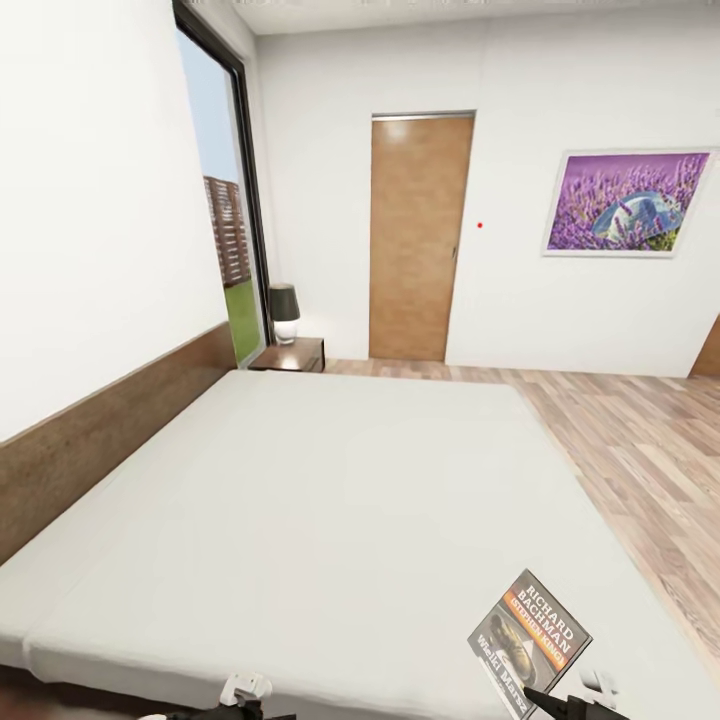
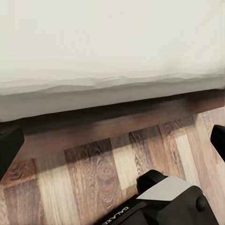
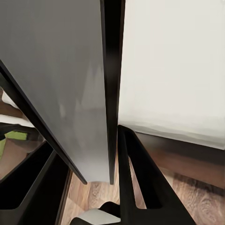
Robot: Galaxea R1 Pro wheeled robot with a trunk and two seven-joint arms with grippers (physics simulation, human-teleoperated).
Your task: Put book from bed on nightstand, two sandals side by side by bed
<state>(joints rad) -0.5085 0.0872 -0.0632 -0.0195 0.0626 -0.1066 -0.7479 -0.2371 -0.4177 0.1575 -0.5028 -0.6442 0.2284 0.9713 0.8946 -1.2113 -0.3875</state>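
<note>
Head view: my right gripper (image 1: 560,703) clamps the book (image 1: 530,640) over the bed (image 1: 300,480) edge; left gripper (image 2: 112,140) fingers apart.

The right gripper (image 3: 110,178) is clamped on the book (image 1: 530,642), its two dark fingers (image 3: 140,187) pressed against either face of the cover in the right wrist view; in the head view the right arm's end shows at the bottom edge, holding the book raised and tilted; the left gripper (image 2: 112,140) points downward, its two dark fingertips (image 2: 9,145) standing wide apart at the frame's sides with nothing between them; the left arm appears low at the bottom edge of the head view, though its pose is hard to judge there.
</note>
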